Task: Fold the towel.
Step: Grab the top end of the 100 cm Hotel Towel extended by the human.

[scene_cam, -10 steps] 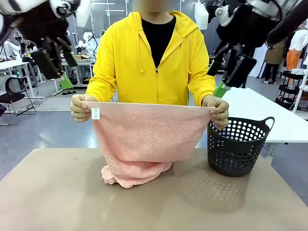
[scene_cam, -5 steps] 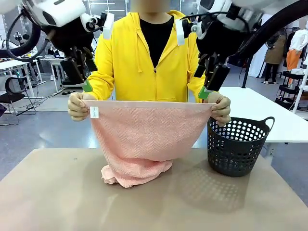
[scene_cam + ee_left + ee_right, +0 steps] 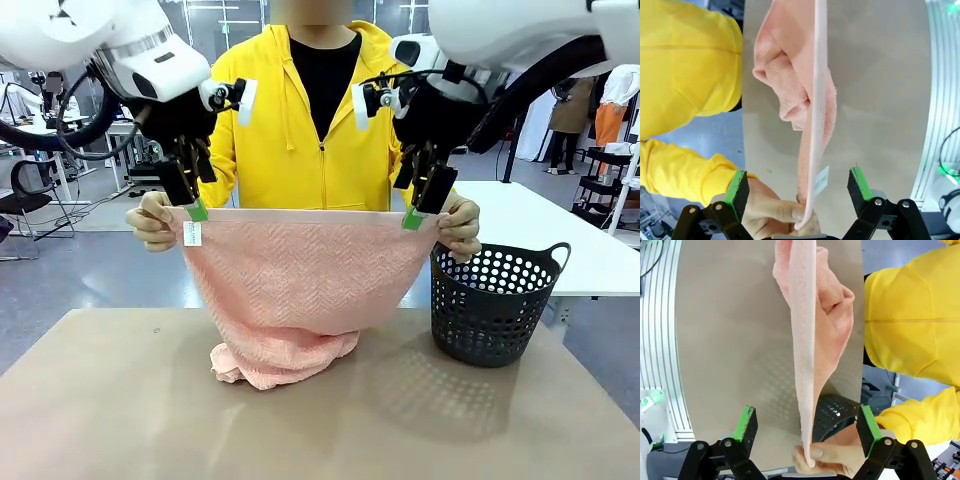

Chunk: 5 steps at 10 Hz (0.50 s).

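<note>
Salmon-pink terry, the towel hangs stretched between the person's two hands, one pinching the corner with the small white tag, the other pinching the far corner above the dark basket; its top edge is taut and level, while its lower part narrows downward and lies bunched on the tan table; the left gripper has its tips at the top edge just inside the tagged corner, jaws wide apart, and its wrist view shows the green pads either side of the edge without touching it; the right gripper is at the opposite corner beside the person's fingers, jaws likewise spread, the towel edge running up between its pads with a gap on each side; the basket stands on the table just beside the hanging cloth.
</note>
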Each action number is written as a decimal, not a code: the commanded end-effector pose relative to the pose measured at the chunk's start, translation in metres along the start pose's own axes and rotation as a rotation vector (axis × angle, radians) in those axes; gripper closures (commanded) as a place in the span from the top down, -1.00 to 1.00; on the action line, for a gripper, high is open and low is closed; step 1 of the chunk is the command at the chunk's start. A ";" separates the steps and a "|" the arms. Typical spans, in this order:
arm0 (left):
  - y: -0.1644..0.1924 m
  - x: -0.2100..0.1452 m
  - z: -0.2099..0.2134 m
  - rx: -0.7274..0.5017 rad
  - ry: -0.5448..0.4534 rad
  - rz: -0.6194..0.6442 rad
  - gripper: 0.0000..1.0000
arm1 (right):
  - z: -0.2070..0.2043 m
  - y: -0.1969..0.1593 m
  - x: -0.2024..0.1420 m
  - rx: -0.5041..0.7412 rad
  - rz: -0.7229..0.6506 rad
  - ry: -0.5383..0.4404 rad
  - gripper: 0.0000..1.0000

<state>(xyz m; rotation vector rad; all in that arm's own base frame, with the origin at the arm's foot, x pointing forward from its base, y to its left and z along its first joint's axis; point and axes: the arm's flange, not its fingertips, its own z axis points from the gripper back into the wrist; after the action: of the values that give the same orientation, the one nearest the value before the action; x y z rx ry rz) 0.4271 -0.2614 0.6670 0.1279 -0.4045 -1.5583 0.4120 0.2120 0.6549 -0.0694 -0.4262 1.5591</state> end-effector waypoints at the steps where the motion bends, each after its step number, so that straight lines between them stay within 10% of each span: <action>1: 0.006 -0.002 -0.014 -0.020 0.012 0.035 1.00 | -0.017 -0.008 0.005 0.008 0.001 0.015 1.00; 5: 0.000 -0.006 -0.038 -0.105 0.003 0.061 1.00 | -0.051 -0.009 0.008 0.063 0.013 0.024 1.00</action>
<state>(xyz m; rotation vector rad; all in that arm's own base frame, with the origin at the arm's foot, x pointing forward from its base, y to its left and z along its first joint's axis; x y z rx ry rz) 0.4440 -0.2649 0.6336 0.0767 -0.3356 -1.5427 0.4362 0.2271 0.6146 -0.0328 -0.3613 1.5738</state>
